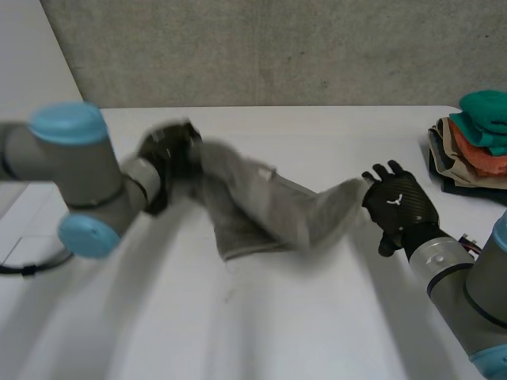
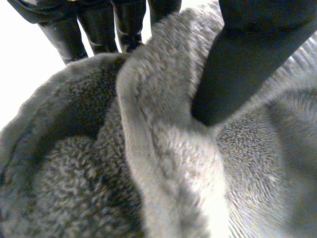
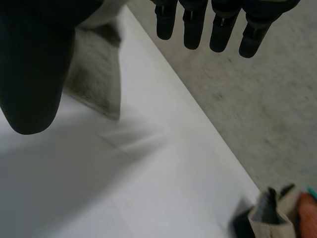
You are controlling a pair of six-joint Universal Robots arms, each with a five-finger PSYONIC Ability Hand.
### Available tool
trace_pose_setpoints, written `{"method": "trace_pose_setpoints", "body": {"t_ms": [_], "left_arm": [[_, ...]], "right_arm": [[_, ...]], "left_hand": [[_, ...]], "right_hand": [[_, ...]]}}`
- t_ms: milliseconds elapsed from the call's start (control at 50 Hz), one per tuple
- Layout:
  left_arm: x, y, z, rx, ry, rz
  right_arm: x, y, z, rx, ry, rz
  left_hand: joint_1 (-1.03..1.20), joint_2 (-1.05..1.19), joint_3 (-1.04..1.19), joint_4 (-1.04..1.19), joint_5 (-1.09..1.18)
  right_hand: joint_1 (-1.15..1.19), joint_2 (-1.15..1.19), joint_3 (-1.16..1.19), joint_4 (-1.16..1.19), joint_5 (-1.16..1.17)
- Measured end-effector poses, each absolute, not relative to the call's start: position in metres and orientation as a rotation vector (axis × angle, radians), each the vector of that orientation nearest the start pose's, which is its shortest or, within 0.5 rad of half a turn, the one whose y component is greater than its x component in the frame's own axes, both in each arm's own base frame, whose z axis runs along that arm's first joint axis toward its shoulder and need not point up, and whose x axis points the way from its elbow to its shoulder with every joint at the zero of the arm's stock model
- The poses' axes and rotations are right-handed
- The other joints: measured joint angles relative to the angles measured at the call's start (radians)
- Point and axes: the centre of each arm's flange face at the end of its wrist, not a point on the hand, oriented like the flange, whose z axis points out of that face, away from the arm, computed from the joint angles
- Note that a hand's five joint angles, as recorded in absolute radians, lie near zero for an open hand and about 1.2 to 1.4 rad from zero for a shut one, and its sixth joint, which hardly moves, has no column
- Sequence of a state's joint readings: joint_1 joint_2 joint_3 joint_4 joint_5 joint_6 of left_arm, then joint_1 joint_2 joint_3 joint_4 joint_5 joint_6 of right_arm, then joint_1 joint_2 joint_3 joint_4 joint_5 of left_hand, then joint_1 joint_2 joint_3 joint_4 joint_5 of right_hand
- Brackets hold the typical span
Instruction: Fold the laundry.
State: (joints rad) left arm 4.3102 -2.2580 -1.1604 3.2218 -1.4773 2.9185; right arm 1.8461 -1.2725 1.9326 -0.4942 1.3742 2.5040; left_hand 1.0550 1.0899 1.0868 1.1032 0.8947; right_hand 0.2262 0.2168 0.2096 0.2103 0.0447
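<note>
tension is my concern: the grey fleece cloth (image 1: 261, 210) stretches across the white table (image 1: 317, 317) between the hands, the left hand (image 1: 170, 158) pinching one end between thumb and fingers, the right hand (image 1: 400, 207) spread with straight fingers and a corner just beside its thumb, so i'd close on that corner before pulling flat. i count one loose cloth, two hands, and one folded pile (image 1: 475, 146) at the table's right edge showing four colours.
</note>
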Motion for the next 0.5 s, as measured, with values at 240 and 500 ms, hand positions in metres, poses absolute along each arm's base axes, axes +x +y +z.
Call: {"method": "trace_pose_setpoints", "body": {"t_ms": [240, 500], "left_arm": [[-0.273, -0.305, 0.159, 0.312, 2.929, -1.956], [-0.270, -0.275, 0.208, 0.605, 2.619, -2.189]], "right_arm": [[0.213, -0.279, 0.169, -1.023, 2.269, -2.117], [0.222, -0.259, 0.186, -0.995, 2.332, -1.798]], "left_hand": [[-0.489, -0.516, -0.515, -0.533, -0.505], [-0.569, -0.605, -0.601, -0.631, -0.601]], "right_hand": [[0.000, 0.000, 0.000, 0.000, 0.000], [0.000, 0.000, 0.000, 0.000, 0.000]]}}
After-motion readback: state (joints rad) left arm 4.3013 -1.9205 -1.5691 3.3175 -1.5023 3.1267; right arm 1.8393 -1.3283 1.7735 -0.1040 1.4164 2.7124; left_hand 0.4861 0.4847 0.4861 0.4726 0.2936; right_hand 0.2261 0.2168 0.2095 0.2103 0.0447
